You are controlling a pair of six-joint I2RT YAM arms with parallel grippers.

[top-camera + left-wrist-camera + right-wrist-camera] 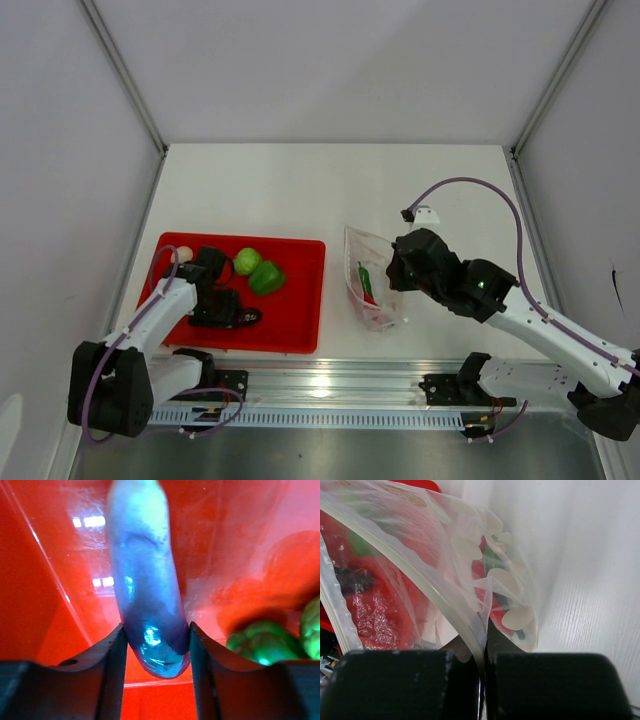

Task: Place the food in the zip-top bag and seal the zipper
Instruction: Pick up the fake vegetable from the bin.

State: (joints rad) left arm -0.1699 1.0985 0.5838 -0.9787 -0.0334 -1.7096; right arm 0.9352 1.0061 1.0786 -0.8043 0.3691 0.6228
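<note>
1. The zip-top bag (375, 292) lay on the bench (300, 190), just right of the red tray (300, 300). It already held a red chili (367, 287), and its zipper (420, 585) gaped unsealed.
2. The right end effector (484, 647) was pinched tight on the bag's mouth edge.
3. The left end effector (156, 645) had narrowed against both sides of the purple eggplant (145, 580), which lay in the tray.
4. The two round green vegetables (247, 261) sat just beyond it in the tray. Loading looked partly done, with sealing left to do.
</note>
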